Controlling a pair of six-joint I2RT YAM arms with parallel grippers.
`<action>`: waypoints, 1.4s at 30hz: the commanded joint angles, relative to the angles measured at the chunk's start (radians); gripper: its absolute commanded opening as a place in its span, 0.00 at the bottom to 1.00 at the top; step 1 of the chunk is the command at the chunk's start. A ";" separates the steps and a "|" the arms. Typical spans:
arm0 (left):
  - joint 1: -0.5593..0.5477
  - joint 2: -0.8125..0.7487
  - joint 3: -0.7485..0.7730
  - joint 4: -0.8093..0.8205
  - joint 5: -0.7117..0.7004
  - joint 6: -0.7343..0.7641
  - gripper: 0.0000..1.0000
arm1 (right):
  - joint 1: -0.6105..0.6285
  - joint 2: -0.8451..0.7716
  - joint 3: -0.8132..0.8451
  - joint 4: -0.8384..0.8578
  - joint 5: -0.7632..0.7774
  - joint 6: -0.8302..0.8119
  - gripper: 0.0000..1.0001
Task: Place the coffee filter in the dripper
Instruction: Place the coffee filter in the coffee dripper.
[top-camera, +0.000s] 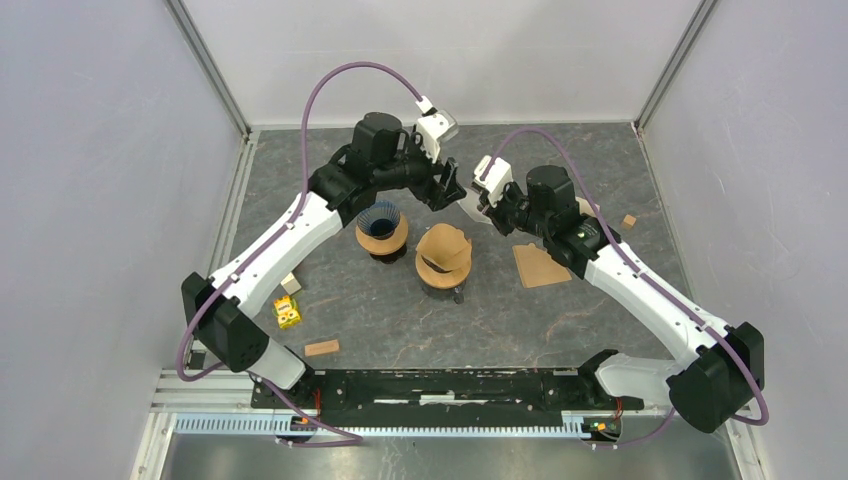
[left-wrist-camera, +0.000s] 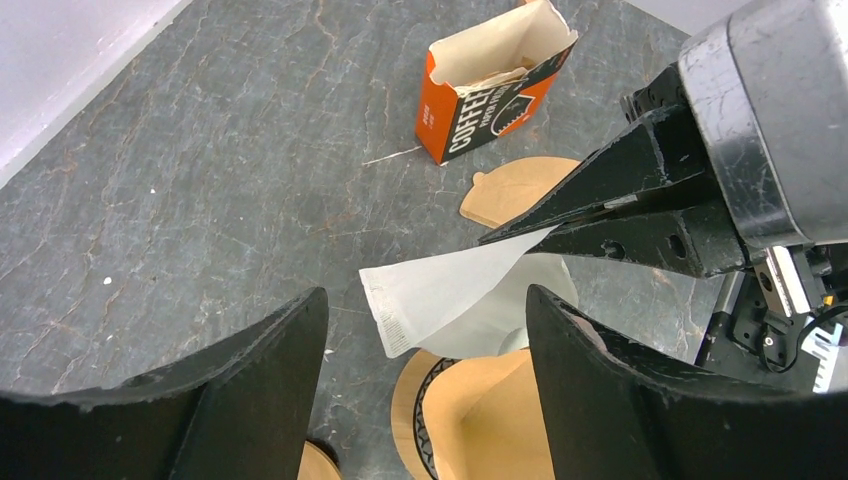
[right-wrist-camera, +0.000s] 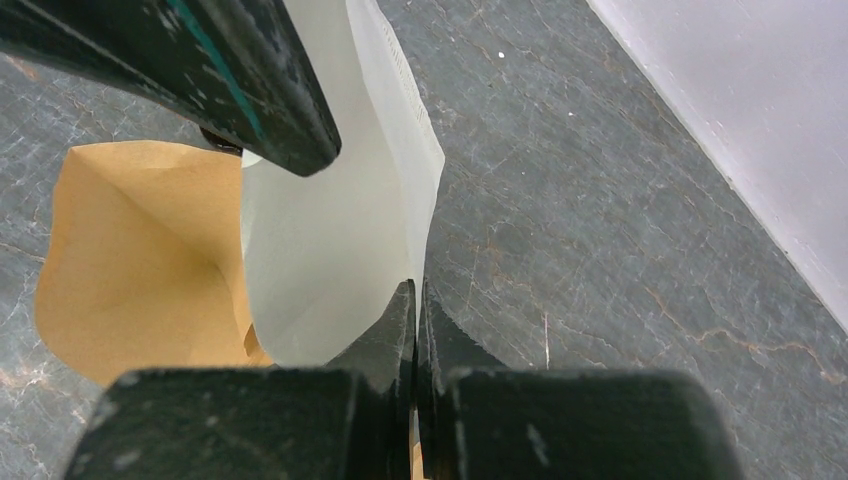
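A white paper coffee filter (left-wrist-camera: 450, 295) hangs in the air, pinched by one edge in my shut right gripper (right-wrist-camera: 415, 300). The white filter (right-wrist-camera: 330, 250) droops above a dripper holding a brown filter (right-wrist-camera: 140, 250). My left gripper (left-wrist-camera: 428, 340) stands open, one finger on each side of the white filter's free corner, not touching it. From above, both grippers meet at the back middle, left gripper (top-camera: 447, 190) and right gripper (top-camera: 478, 205). An empty dripper with a blue ribbed inside (top-camera: 381, 225) stands beside the dripper with the brown filter (top-camera: 443, 255).
An open orange coffee filter box (left-wrist-camera: 490, 90) stands behind, with a loose brown filter (left-wrist-camera: 510, 190) lying near it. A yellow box (top-camera: 287, 312), a wooden block (top-camera: 321, 348) and a pale block (top-camera: 290, 283) lie front left.
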 joint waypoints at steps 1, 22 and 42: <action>-0.010 0.015 0.043 -0.013 -0.023 0.060 0.79 | -0.003 -0.002 0.042 0.011 -0.009 0.010 0.00; -0.037 0.050 0.026 0.037 -0.043 0.073 0.56 | -0.002 0.003 0.039 0.015 -0.033 0.015 0.00; -0.040 0.023 0.004 0.040 -0.002 0.096 0.28 | -0.002 0.011 0.050 0.007 -0.027 0.010 0.00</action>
